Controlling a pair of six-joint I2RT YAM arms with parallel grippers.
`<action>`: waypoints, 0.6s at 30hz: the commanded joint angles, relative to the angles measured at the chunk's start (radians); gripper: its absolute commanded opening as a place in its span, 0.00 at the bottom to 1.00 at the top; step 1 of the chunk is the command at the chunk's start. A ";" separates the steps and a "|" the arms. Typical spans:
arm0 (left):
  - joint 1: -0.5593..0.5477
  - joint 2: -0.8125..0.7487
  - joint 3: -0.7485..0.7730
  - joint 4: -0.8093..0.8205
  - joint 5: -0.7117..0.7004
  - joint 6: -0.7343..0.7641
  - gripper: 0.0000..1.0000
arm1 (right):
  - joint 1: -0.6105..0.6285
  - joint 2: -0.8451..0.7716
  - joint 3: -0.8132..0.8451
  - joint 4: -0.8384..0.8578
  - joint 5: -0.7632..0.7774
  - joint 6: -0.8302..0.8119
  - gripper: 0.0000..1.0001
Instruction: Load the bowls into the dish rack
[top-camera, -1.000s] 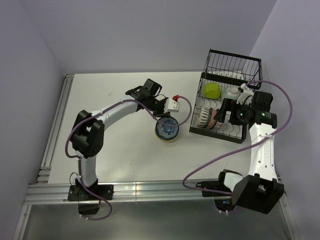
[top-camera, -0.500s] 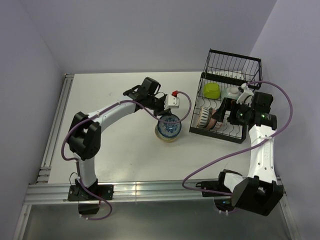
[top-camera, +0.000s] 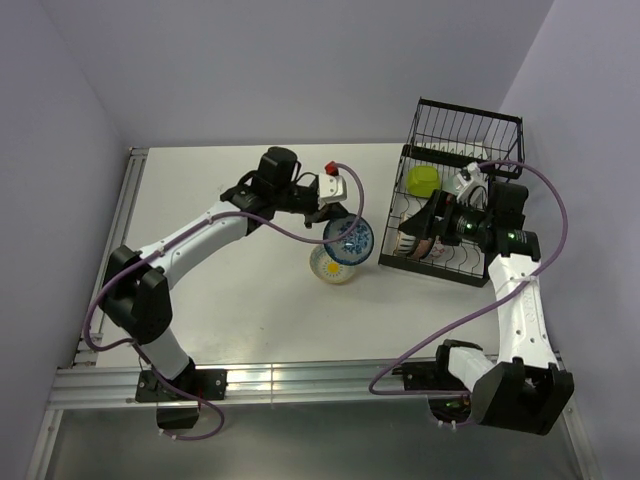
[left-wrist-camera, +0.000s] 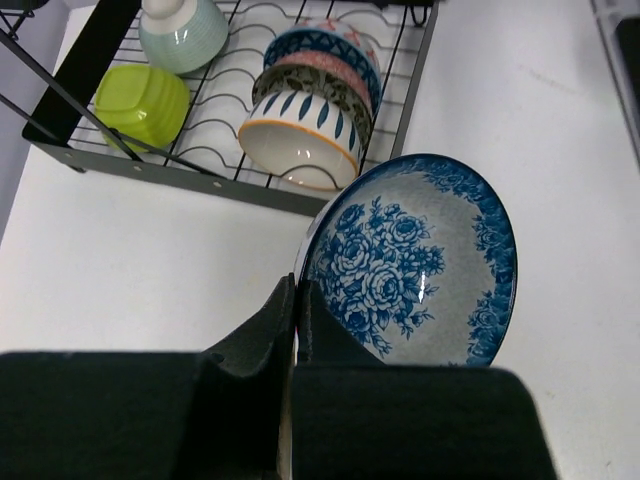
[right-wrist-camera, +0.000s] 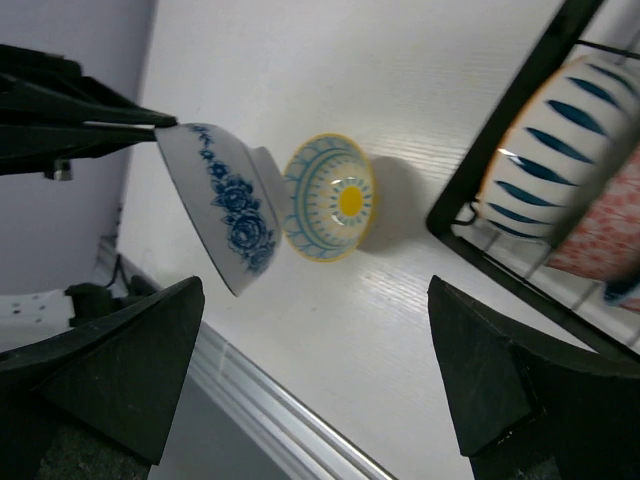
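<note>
Fingers (left-wrist-camera: 262, 325) of the left gripper (left-wrist-camera: 297, 300) are clenched on the rim of the blue-and-white floral bowl (left-wrist-camera: 410, 265), pinching its wall between them. That bowl hangs tilted on its edge above the white table (top-camera: 230, 190), its flowered inside facing the left wrist camera, just beside the near corner of the black wire dish rack (left-wrist-camera: 200, 178). Directly below it a second bowl with a yellow centre and blue line pattern (right-wrist-camera: 330, 197) rests on the table, close to the rack but outside it. Inside the rack, a cream bowl with blue strokes and an orange rim (left-wrist-camera: 300, 140) leans on its side in the slots, with more patterned bowls stacked behind it. A lime-green container (left-wrist-camera: 142, 103) and a pale teal cup (left-wrist-camera: 183, 33) stand farther along the rack. The right gripper (right-wrist-camera: 316, 290) hovers over the rack's edge with its fingers (right-wrist-camera: 110, 370) spread wide, grasping nothing.
</note>
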 joint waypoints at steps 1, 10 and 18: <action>0.017 -0.034 0.002 0.136 0.101 -0.119 0.00 | 0.036 0.005 -0.025 0.113 -0.107 0.106 1.00; 0.031 -0.057 -0.048 0.262 0.147 -0.268 0.00 | 0.106 0.074 -0.060 0.202 -0.211 0.209 1.00; 0.043 -0.055 -0.058 0.326 0.173 -0.372 0.00 | 0.151 0.174 -0.007 0.160 -0.288 0.169 1.00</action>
